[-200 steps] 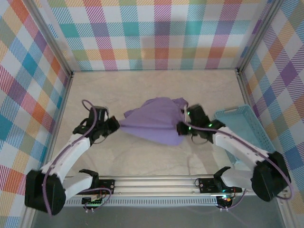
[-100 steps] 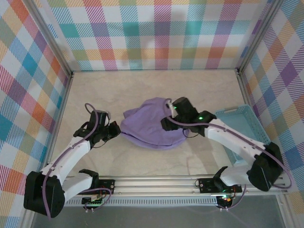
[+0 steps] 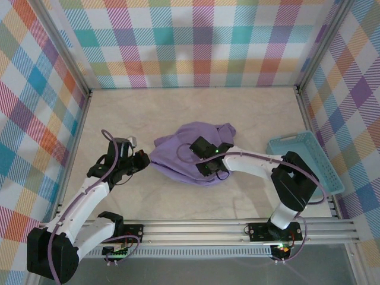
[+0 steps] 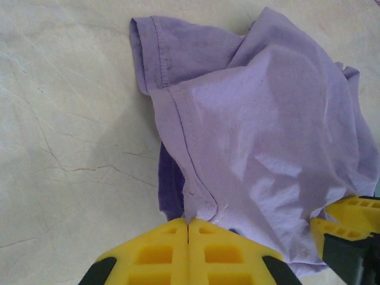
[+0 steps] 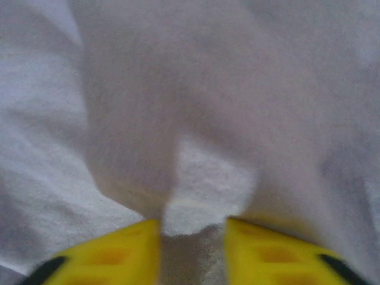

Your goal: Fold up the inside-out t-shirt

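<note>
Left gripper (image 4: 187,225) clenched, ribbed yellow fingers (image 4: 160,252) pressed flat together on a stitched hem of the t-shirt (image 3: 178,145), right gripper (image 5: 193,228) slightly parted astride a soft fold, grip impossible to tell, thin lavender cloth crumpled in a rounded heap, mid pale marbled table (image 3: 178,107), between both arms

Left end effector (image 4: 188,225) pinching crumpled lavender t-shirt (image 4: 267,136), pale tabletop (image 4: 65,119)

- Left arm (image 3: 83,199) and right arm (image 3: 252,160) had white links and black joints.
- A purple cable (image 3: 110,148) ran along the left arm.
- Left gripper (image 4: 188,224) and right gripper (image 5: 193,228) had yellow fingers.
</note>
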Controlling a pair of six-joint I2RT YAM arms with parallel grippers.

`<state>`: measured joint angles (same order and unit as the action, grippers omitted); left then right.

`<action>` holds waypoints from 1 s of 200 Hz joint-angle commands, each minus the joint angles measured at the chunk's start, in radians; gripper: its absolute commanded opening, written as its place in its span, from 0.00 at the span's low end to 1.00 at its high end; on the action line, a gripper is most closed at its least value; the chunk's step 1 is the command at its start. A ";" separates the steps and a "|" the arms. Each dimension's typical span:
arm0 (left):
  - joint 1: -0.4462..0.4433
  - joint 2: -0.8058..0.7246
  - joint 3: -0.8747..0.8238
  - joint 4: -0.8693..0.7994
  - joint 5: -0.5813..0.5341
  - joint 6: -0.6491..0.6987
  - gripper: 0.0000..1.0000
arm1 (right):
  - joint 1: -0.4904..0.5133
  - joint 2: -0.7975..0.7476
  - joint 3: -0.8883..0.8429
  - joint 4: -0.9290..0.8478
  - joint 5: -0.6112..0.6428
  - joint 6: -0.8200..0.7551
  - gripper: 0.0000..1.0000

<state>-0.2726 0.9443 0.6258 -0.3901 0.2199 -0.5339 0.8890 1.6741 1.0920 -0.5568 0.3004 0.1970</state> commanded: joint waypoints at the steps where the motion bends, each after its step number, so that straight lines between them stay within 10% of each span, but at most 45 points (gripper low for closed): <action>1: -0.010 0.000 -0.011 0.007 0.007 0.020 0.03 | -0.002 -0.010 0.050 -0.026 0.029 0.012 0.19; 26: -0.011 0.017 -0.008 -0.003 0.002 0.028 0.02 | -0.003 -0.049 0.064 -0.033 0.052 0.012 0.00; 72: -0.011 0.014 -0.004 0.002 0.006 0.031 0.03 | -0.022 -0.085 0.067 -0.029 0.054 0.017 0.00; 104: -0.012 0.006 -0.003 0.005 0.011 0.030 0.03 | -0.053 -0.052 0.064 0.003 0.029 0.008 0.38; 156: -0.013 0.007 -0.004 0.000 0.013 0.032 0.03 | -0.085 0.053 0.135 0.013 -0.045 -0.024 0.50; 200: -0.014 0.002 -0.004 -0.012 -0.009 0.039 0.03 | -0.087 0.082 0.174 -0.003 -0.080 -0.027 0.06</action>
<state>-0.2737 0.9653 0.6258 -0.3904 0.2192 -0.5213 0.8032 1.7599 1.2301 -0.5522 0.2520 0.1730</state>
